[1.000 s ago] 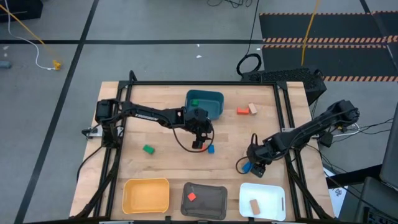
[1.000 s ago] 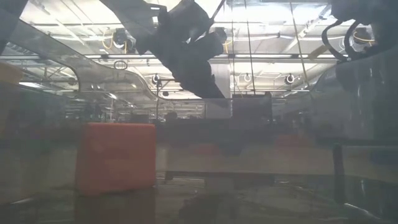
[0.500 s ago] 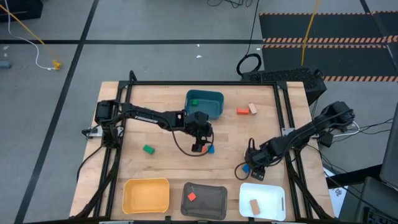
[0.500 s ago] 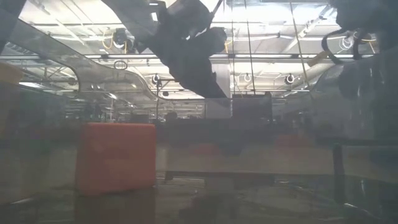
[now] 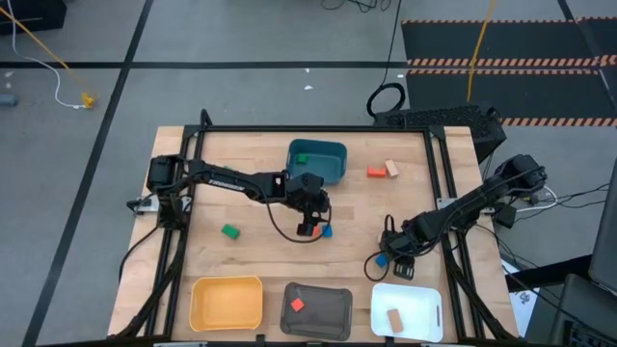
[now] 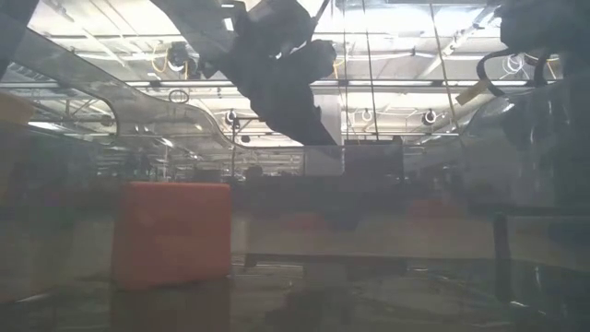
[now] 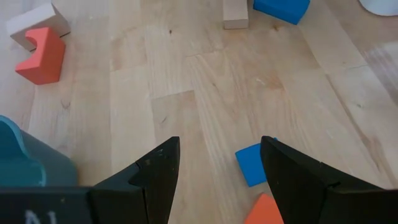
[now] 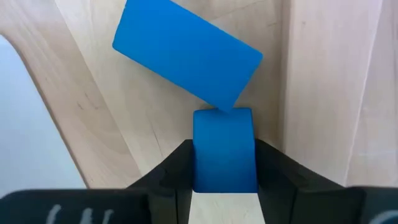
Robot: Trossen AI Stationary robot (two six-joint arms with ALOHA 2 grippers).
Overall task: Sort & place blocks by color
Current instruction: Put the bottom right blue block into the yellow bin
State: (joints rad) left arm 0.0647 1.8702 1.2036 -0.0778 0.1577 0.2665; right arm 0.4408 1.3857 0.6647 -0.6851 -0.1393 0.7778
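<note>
The light wooden table (image 5: 251, 260) carries 4 trays; the teal rectangular tray (image 5: 318, 160) waits at the back. The right gripper (image 5: 397, 265) has just closed near the white tray (image 5: 424, 299), fingers clenched on a small blue wooden block (image 8: 224, 149), so a pick-up seems under way. The left gripper (image 7: 217, 168), released, hovers beside a second small blue block (image 7: 254, 163).

The counter (image 5: 251, 251) was pale wood in jointed planks, smooth with visible grain and a faint satin sheen. The blue blocks (image 8: 186, 53) looked matt, evenly painted and smooth. The red block (image 7: 40, 56) was matt too. The teal tray (image 5: 318, 159) seemed smooth plastic. The left gripper (image 7: 217, 180) had matt black jaws.
</note>
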